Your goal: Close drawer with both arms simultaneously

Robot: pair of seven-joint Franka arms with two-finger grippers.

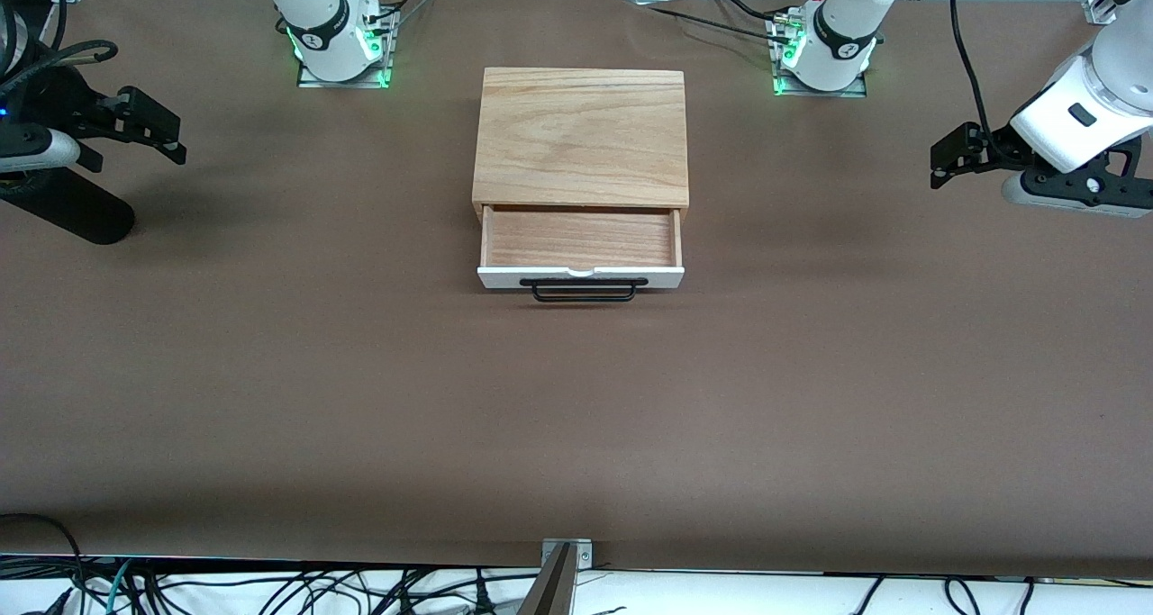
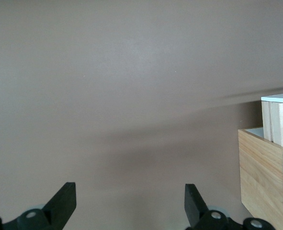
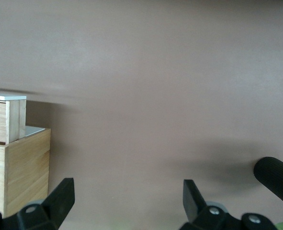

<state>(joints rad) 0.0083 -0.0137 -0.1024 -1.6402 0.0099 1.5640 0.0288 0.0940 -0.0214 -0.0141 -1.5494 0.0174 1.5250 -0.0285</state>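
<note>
We see the drawer (image 1: 580,241) pulled out of its oak box (image 1: 581,136) mid-table, handle (image 1: 584,291) facing the front camera, long axis running between the arms' ends. The left pincer (image 1: 946,158) and the right pincer (image 1: 162,133) hover wide open over opposite table (image 1: 576,417) ends.

Drawer (image 1: 581,241) pulled out, both arms held off at the table's ends.
The shallow light-wood tray with white front panel and long black wire handle (image 1: 584,290) juts toward the front camera from its oak-coloured box (image 1: 582,138), nothing in it. The left gripper (image 1: 957,158) hangs over the table's left-arm end, the right gripper (image 1: 149,127) over its right-arm end, fingers spread, holding nothing, both well apart from the drawer.
</note>
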